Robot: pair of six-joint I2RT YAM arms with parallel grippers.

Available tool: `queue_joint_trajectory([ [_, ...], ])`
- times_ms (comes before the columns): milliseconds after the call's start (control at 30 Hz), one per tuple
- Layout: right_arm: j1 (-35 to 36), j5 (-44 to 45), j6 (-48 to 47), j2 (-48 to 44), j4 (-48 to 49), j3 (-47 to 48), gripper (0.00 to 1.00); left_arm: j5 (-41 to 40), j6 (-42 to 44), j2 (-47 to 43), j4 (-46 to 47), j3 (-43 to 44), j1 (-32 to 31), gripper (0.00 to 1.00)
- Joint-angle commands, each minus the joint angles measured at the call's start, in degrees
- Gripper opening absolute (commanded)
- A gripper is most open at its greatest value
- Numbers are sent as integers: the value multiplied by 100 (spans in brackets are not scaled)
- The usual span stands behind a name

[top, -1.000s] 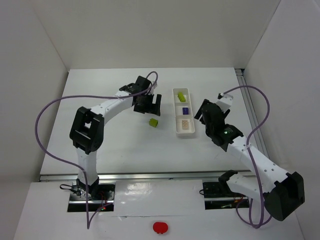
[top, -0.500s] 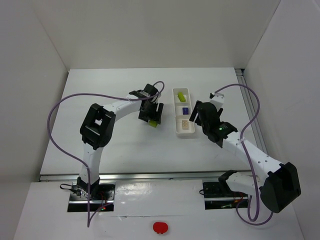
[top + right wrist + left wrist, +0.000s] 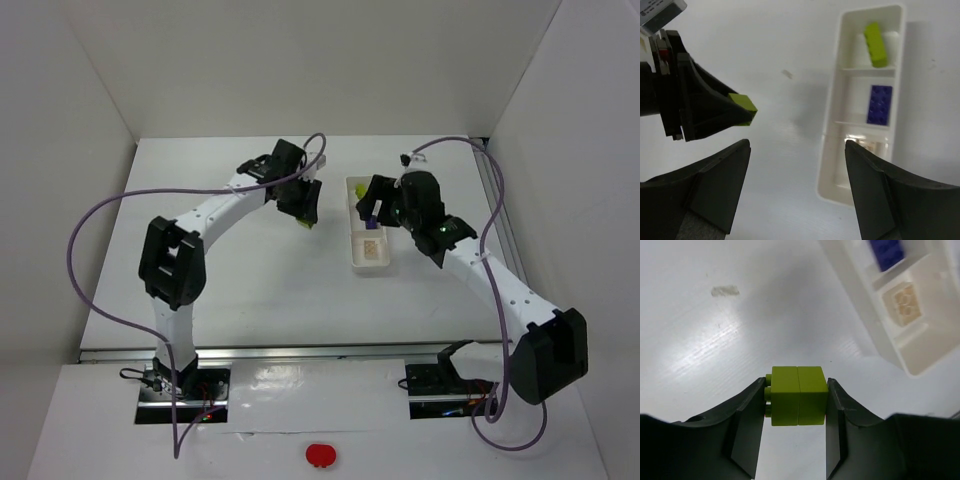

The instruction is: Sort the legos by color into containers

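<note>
My left gripper (image 3: 797, 387) is shut on a yellow-green lego (image 3: 797, 395), its fingers pressing both sides, studs toward the left finger. In the top view this gripper (image 3: 305, 212) sits just left of the containers, one long white tray (image 3: 353, 262). The tray (image 3: 832, 115) holds another yellow-green lego (image 3: 875, 44) in the far compartment, a purple-blue one (image 3: 879, 104) in the middle and a cream one (image 3: 903, 302) in the near compartment. My right gripper (image 3: 797, 147) is open with nothing in it, and hovers over the tray.
White walls close in the table (image 3: 220, 290) at the back and on both sides. A purple cable (image 3: 95, 225) loops off each arm. The two grippers are close together beside the tray.
My left gripper dropped over the loose yellow-green lego, shut on it and lifted it. The right arm swung left and farther back, over the tray.
</note>
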Motion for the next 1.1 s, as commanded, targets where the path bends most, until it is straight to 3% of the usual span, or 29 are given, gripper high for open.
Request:
queue_joint_trajectory([
  [0,-438,-2021,-39,194,507,560,84,679,1042,-720,-56,214,36,0],
  [233,-1345,-4290,884,958,789,885,84,1954,1728,-985,-239,-7,159,0],
  [367,-1346,-4775,1219,1459,903,1044,84,2218,1948,-985,-451,117,107,0],
  [767,-977,-5515,2027,2172,1975,1044,84,2438,2159,-1090,-557,178,-8,0],
  [1067,-572,-5849,2054,2655,1897,1184,82,2236,2159,-1090,-557,336,-69,0],
])
